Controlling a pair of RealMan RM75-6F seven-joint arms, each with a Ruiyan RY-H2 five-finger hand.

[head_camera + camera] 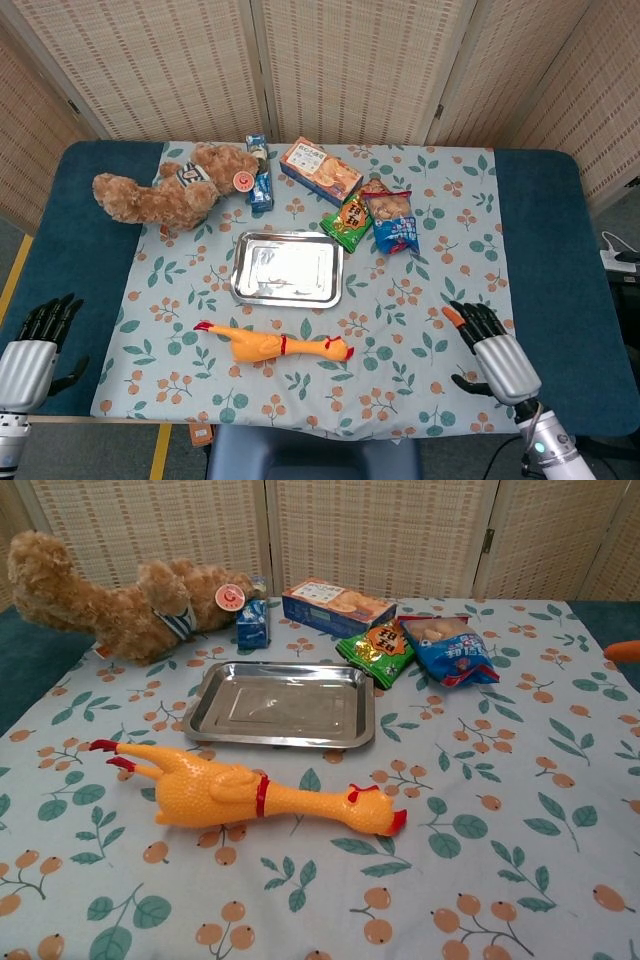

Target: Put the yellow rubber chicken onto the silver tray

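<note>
- Yellow rubber chicken lies on its side on the floral cloth, just in front of the silver tray, not touching it; red feet point to the left of the views, beak to the right.
- Tray holds nothing.
- Head view only: your left hand sits at the near-left table corner over the blue cover, fingers apart, holding nothing.
- Head view only: your right hand is over the cloth's right part, well apart from the chicken, fingers spread, nothing in them.
- Chest view catches just an orange fingertip at its right edge; neither hand shows otherwise.
- Chest view shows the chicken's red collar and comb closer up.
- Behind the tray: teddy bear, small blue carton, biscuit box, green snack bag, blue snack bag.
- Bear has a round red tag; print too small to read.
- Writing on the box and bags is not legible in either view.
</note>
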